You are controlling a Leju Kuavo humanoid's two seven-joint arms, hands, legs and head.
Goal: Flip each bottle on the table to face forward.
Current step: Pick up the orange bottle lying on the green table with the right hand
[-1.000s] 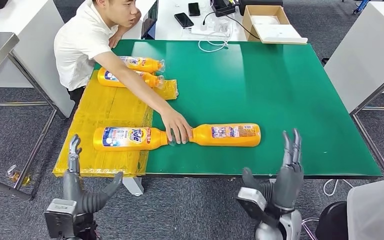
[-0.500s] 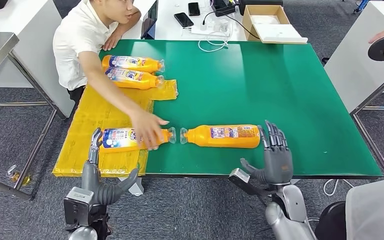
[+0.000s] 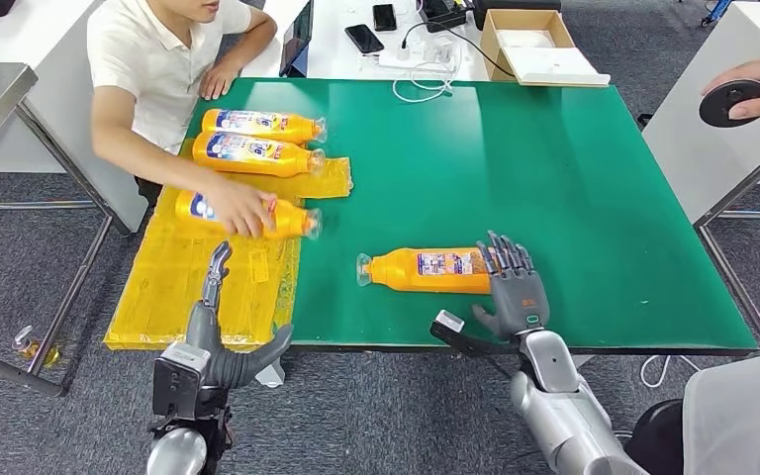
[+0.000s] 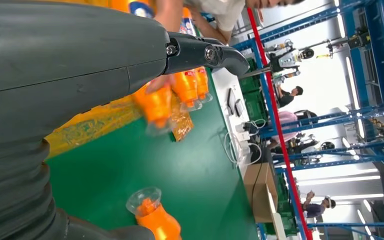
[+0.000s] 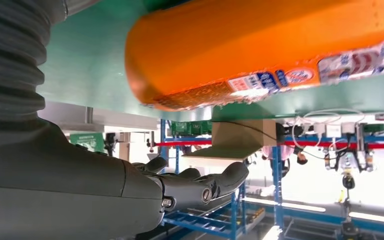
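Green table [image 3: 574,188], grey carpet [image 3: 20,237]

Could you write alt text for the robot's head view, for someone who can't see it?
An orange bottle lies on its side on a green table, with the robot's open right hand at its base end. A seated person's hand moves another bottle on a yellow sheet, near the robot's open left hand.
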